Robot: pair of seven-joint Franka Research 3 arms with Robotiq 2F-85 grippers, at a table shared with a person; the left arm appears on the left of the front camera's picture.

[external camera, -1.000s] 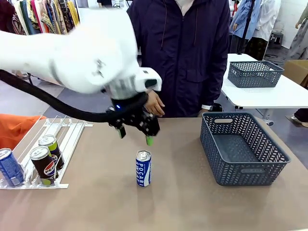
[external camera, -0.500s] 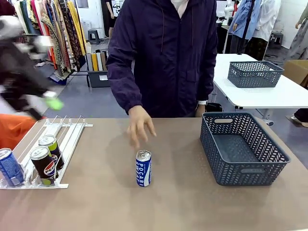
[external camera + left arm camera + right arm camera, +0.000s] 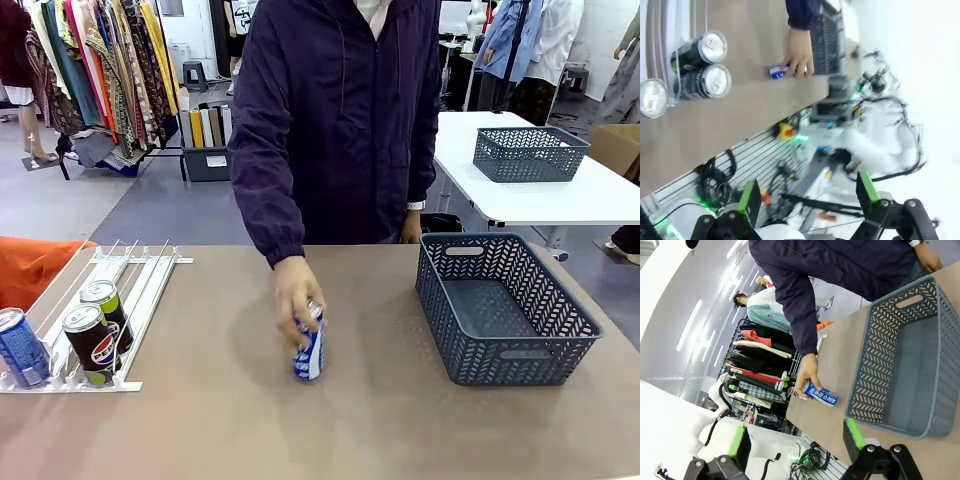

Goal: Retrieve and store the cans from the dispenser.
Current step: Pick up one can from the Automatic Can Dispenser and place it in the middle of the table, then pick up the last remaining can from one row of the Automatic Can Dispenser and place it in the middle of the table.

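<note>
A person's hand point(image 3: 294, 292) grips a blue can point(image 3: 310, 352) at the table's middle and tilts it. The white rail dispenser point(image 3: 135, 268) at the left holds another blue can point(image 3: 20, 348), a black Pepsi can point(image 3: 90, 343) and a black-and-green can point(image 3: 105, 303). In the left wrist view my left gripper point(image 3: 807, 192) stands open and empty off the table's side, far from the dispenser cans point(image 3: 714, 64) and the gripped blue can point(image 3: 776, 72). My right gripper point(image 3: 796, 437) is open and empty too, short of the table's near edge, with the blue can point(image 3: 821, 395) and the hand point(image 3: 807, 374) beyond it.
A dark grey mesh basket point(image 3: 505, 330) stands empty on the right of the table, also seen as the basket point(image 3: 900, 365) in the right wrist view. The person in a dark jacket point(image 3: 340, 110) stands at the far edge. An orange cloth point(image 3: 25, 265) lies left of the dispenser.
My left arm has swung away to the left and out of the front view. The person's hand has come down onto the standing blue can and tipped it.
</note>
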